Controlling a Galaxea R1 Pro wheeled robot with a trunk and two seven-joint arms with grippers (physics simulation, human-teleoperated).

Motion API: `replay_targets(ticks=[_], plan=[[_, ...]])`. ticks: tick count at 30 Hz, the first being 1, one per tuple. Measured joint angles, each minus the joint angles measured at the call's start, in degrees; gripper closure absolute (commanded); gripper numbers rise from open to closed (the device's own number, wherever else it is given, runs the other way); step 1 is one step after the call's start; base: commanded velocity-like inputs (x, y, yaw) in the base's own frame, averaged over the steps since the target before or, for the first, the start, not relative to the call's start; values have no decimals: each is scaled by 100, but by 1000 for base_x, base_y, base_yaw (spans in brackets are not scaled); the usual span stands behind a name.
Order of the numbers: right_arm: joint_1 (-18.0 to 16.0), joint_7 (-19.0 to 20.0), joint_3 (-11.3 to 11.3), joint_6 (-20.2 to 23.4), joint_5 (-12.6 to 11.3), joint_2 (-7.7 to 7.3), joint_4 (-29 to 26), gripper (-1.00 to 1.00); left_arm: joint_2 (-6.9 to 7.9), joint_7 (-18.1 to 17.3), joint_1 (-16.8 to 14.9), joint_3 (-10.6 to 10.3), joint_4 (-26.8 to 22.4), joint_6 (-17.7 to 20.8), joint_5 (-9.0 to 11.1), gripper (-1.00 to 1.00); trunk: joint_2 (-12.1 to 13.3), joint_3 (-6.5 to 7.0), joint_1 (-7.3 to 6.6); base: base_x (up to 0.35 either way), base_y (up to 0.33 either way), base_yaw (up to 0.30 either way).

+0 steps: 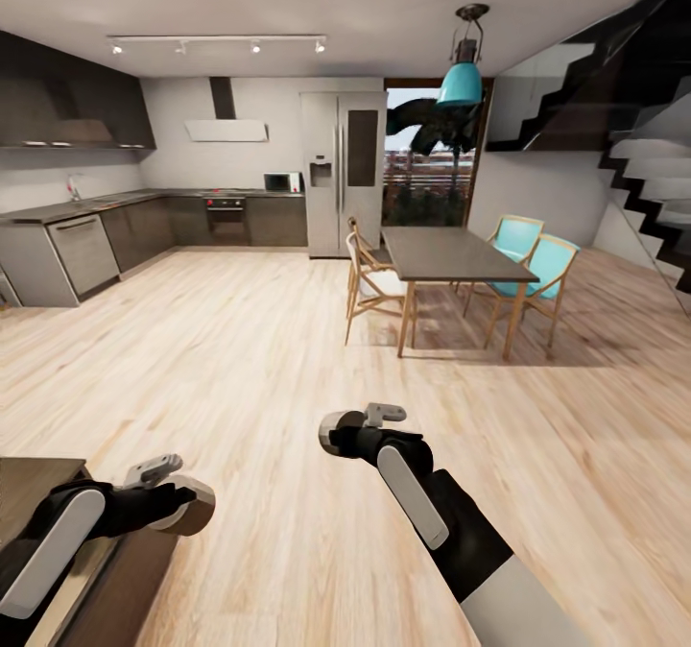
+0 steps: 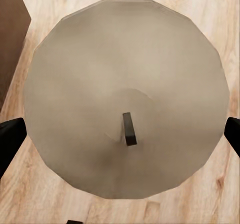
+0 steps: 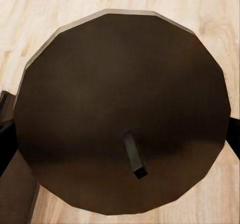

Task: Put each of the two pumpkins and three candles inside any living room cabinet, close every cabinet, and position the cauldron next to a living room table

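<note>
- The left gripper point(image 2: 120, 134) grips a candle point(image 2: 127, 97); its pale top and small wick face the wrist camera, a dark finger point(image 2: 10, 141) at each side.
- The right gripper point(image 3: 120, 134) grips a second candle point(image 3: 122, 112), its top in shadow, fingers point(image 3: 6, 139) tight at both sides.
- In the head view the left one point(image 1: 187, 505) is at 7 o'clock, the right one point(image 1: 336, 433) near 6.
- A dark cabinet point(image 1: 34, 489) corner sits under the left arm.
- Wide bare floor point(image 1: 240, 340) runs ahead to a table point(image 1: 451, 253) at 1 o'clock and kitchen units point(image 1: 86, 244) at 10.
</note>
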Motion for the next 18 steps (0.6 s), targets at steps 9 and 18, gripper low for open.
replay_targets(ticks=[9, 18], plan=[[-1, -5, 1, -1, 0, 6, 1, 100, 0, 1, 1, -1, -3, 0, 0, 100, 0, 20, 0, 320, -6, 243], [-1, -5, 0, 8, 2, 4, -2, 100, 0, 0, 1, -58, -9, -1, 1, 100, 0, 51, 2, 216, -53, 267]])
